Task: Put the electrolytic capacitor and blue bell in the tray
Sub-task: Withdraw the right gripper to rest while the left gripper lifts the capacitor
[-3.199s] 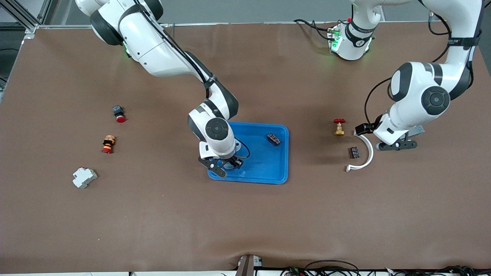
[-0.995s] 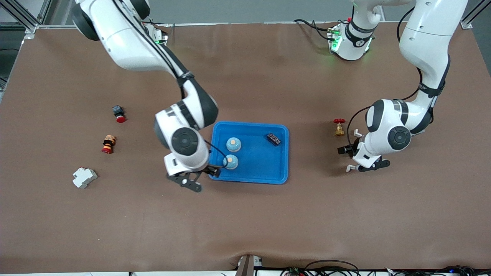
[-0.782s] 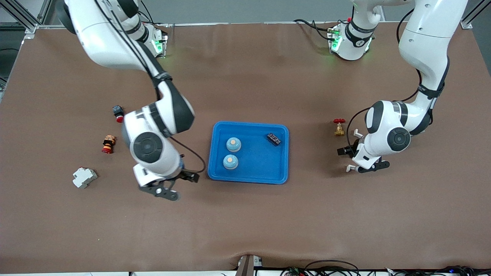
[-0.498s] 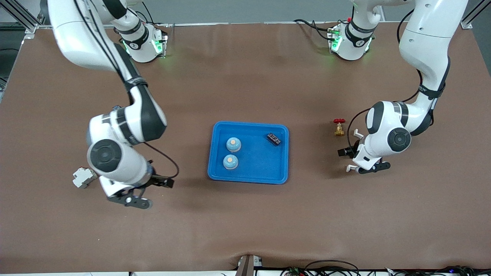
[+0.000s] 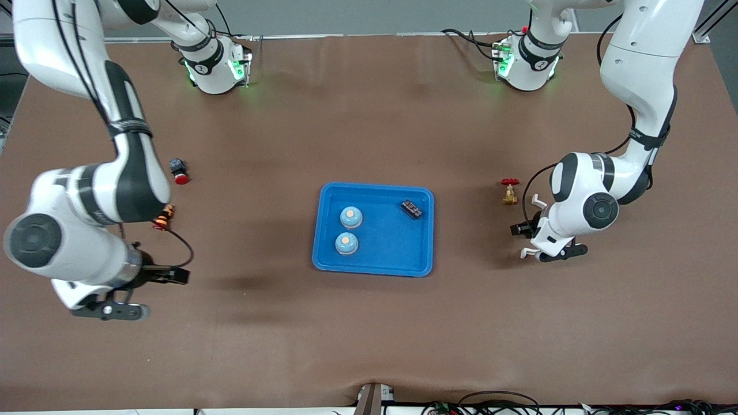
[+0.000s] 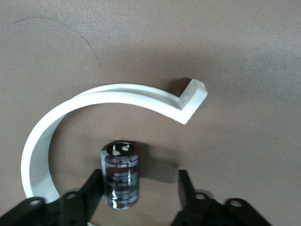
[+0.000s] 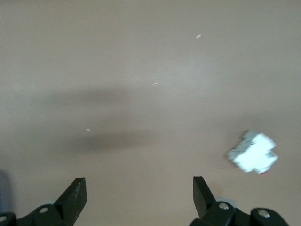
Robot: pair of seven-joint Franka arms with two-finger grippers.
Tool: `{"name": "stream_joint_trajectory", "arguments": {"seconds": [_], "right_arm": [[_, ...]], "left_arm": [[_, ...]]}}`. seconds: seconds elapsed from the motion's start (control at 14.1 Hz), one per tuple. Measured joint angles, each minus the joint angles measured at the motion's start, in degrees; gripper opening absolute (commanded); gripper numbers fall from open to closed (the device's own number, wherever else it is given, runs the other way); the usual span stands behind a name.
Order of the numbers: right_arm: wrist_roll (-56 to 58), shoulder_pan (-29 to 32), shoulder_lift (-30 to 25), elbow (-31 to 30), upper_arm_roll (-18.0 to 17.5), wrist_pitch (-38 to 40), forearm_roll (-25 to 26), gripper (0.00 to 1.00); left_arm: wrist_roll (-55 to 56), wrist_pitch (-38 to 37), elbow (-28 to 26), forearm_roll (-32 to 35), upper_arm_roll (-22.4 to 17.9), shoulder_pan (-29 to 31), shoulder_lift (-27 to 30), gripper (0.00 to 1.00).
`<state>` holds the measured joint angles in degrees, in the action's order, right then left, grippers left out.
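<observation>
Two blue bells (image 5: 348, 229) and one capacitor (image 5: 411, 209) already sit in the tray (image 5: 398, 253), my right fingers (image 7: 136, 197) hang apart and empty, and my left fingers (image 6: 138, 190) straddle, not yet clamped, another electrolytic capacitor (image 6: 121, 174) lying on its side on the worktop.

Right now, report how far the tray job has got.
Done: two blue bells and one dark capacitor lie in the blue tray.

In hand: the left pincer straddles a second capacitor on the table beside a white curved piece, not yet clearly gripping it.

Left: lift it and carry it to the tray. The right pincer hangs open over bare table.
</observation>
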<state>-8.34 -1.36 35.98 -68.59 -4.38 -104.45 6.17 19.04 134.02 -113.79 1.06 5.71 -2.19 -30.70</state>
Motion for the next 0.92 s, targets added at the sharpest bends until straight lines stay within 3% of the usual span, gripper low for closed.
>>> {"name": "stream_joint_trajectory", "arguments": {"seconds": [0.21,0.43,0.78,0.92], "right_arm": [[9.3,5.3,-3.2,-1.1,0.0,0.4,-2.8,1.0],[12.6,7.4,-6.8,-3.9,0.0,1.1,-3.7,1.0],[9.2,1.8,-17.6,-13.9,4.7,1.8,-4.6,1.0],[7.5,1.3,-21.7,-17.2,5.0,2.9,-4.9,1.0]], "left_arm": [[0.1,0.0,0.0,0.0,0.0,0.0,-0.3,0.18],[1.7,0.0,0.1,0.0,0.0,0.0,-0.3,0.0],[6.3,-0.2,1.0,0.0,0.1,0.0,0.0,0.0],[8.6,-2.3,2.0,0.0,0.4,-0.2,1.1,0.0]]}}
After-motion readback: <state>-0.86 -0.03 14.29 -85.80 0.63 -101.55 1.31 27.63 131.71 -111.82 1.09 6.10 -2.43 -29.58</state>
